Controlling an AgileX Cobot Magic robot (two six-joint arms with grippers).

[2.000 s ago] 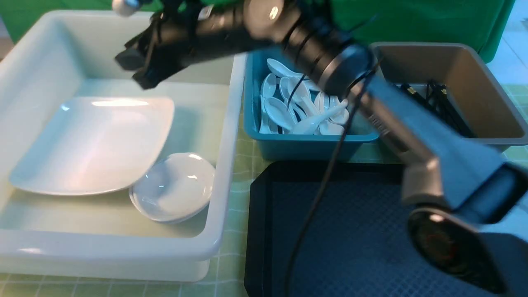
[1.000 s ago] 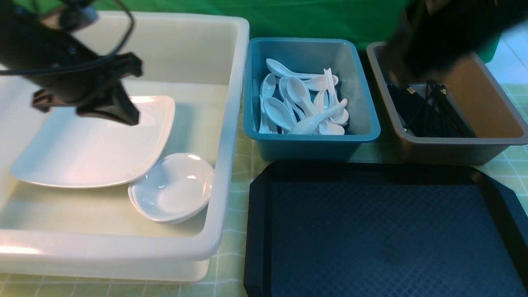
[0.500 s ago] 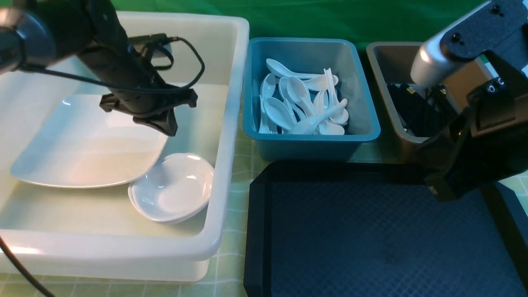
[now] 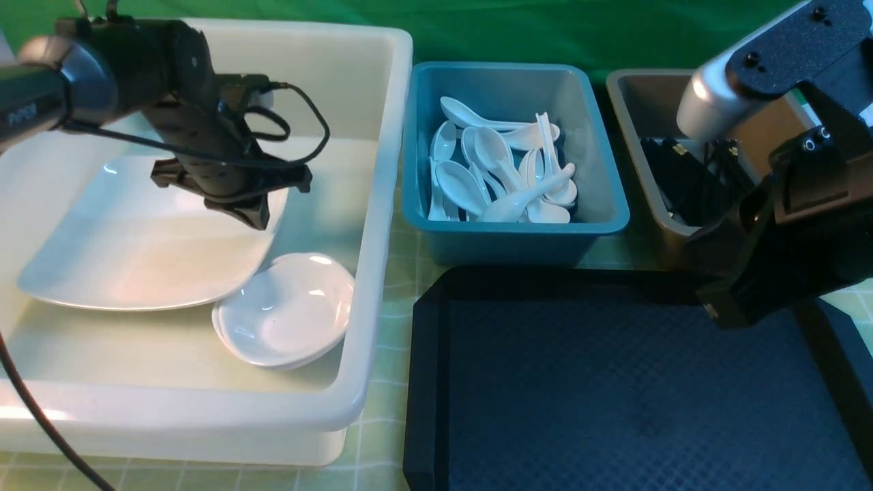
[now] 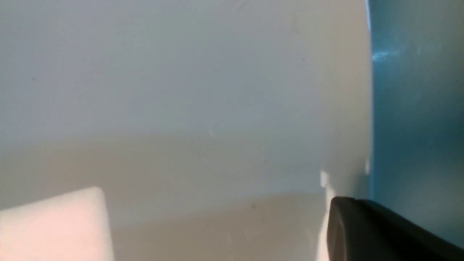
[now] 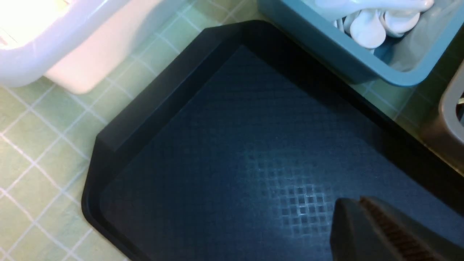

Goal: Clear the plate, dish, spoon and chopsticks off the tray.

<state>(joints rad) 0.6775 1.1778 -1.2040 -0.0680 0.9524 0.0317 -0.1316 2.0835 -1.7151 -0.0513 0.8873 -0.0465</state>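
Jaws on both arms are shut; neither holds anything we can see. With the tray (image 4: 614, 395) bare, plate (image 4: 136, 245) in the white tub (image 4: 382, 204) and spoons (image 4: 505, 177) and chopsticks (image 4: 696, 184) binned, we should lift both arms straight clear.

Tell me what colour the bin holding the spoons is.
Teal bin; clearest in the front view.

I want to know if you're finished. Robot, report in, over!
Tray bare. Plate in white tub. Left gripper above it, right gripper over tray; neither visibly holding anything. Nothing in the way.

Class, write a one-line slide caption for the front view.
Bare black tray; plate and small dish in white tub, left gripper above.
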